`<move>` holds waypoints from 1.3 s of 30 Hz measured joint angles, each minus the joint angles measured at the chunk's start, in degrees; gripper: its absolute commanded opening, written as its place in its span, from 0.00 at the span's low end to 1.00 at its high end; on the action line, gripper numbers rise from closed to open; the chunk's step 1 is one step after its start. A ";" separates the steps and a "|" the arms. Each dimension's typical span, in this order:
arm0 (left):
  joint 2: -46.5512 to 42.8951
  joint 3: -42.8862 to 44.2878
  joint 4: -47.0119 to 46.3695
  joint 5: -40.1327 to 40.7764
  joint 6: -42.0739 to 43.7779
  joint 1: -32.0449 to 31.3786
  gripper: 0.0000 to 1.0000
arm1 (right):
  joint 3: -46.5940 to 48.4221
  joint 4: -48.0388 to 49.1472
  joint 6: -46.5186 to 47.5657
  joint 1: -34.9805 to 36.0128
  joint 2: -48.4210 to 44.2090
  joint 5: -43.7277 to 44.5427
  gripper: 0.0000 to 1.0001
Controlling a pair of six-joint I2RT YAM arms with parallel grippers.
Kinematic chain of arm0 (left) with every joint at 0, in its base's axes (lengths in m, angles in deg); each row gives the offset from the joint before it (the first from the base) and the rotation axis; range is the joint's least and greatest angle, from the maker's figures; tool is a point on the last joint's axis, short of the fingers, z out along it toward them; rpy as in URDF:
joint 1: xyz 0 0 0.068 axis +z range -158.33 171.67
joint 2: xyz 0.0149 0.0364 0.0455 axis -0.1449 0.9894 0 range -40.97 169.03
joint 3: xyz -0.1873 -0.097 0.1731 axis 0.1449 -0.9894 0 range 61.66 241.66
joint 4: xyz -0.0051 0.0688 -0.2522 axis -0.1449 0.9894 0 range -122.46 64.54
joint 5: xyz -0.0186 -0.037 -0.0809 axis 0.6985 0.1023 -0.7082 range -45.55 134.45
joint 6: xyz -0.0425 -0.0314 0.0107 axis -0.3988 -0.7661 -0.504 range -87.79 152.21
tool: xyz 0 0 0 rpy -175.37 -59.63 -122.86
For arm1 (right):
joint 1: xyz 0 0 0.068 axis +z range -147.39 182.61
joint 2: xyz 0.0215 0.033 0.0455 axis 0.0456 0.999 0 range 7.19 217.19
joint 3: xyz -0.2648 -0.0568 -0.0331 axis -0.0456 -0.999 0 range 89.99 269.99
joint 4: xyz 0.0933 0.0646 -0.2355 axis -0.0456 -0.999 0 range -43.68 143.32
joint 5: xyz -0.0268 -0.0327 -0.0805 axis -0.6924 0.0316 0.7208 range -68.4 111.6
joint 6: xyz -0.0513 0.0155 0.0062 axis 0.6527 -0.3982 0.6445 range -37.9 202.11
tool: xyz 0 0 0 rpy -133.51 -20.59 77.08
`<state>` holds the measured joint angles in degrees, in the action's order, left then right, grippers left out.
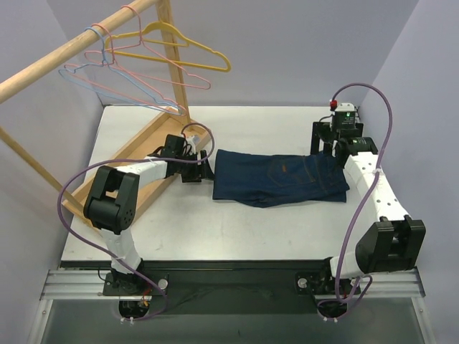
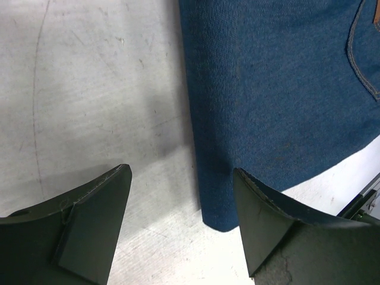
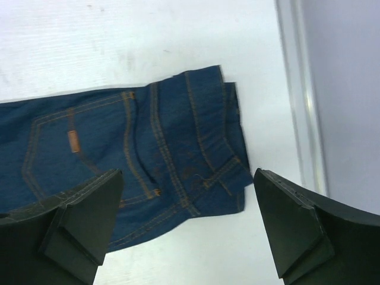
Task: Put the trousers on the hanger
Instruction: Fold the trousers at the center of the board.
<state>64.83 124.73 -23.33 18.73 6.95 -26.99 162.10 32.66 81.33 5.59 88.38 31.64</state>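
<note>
The dark navy trousers [image 1: 280, 178] lie folded flat in the middle of the table, waist end to the right. The light-blue wire hanger [image 1: 97, 79] hangs on the wooden rail at the top left. My left gripper [image 1: 206, 167] is open, low at the trousers' left folded edge; in the left wrist view that edge [image 2: 267, 89] lies between and just beyond my fingertips. My right gripper [image 1: 324, 143] is open above the far right waist corner; the right wrist view shows the waist with orange stitching [image 3: 172, 160] between my open fingers.
A yellow hanger [image 1: 179, 46] and pink hangers [image 1: 154, 75] hang on the same wooden rail [image 1: 64, 54]. The rack's wooden base frame [image 1: 143, 154] lies along the table's left side under my left arm. The walls stand close on both sides.
</note>
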 measured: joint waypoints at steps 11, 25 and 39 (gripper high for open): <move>6.69 9.64 0.20 -0.13 0.35 0.00 0.79 | 3.45 1.81 -5.99 -7.19 14.80 -14.40 0.89; 18.12 22.80 -0.28 -2.25 -1.42 -0.07 0.79 | 6.82 3.74 -8.04 -15.87 26.71 -23.71 0.54; 20.35 25.22 -2.10 -2.69 -2.93 -0.24 0.79 | 7.08 -4.37 -8.39 -16.52 26.03 -18.16 0.36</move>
<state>85.17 149.95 -25.43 16.05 4.03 -27.23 169.19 28.29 72.94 -10.93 114.41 13.48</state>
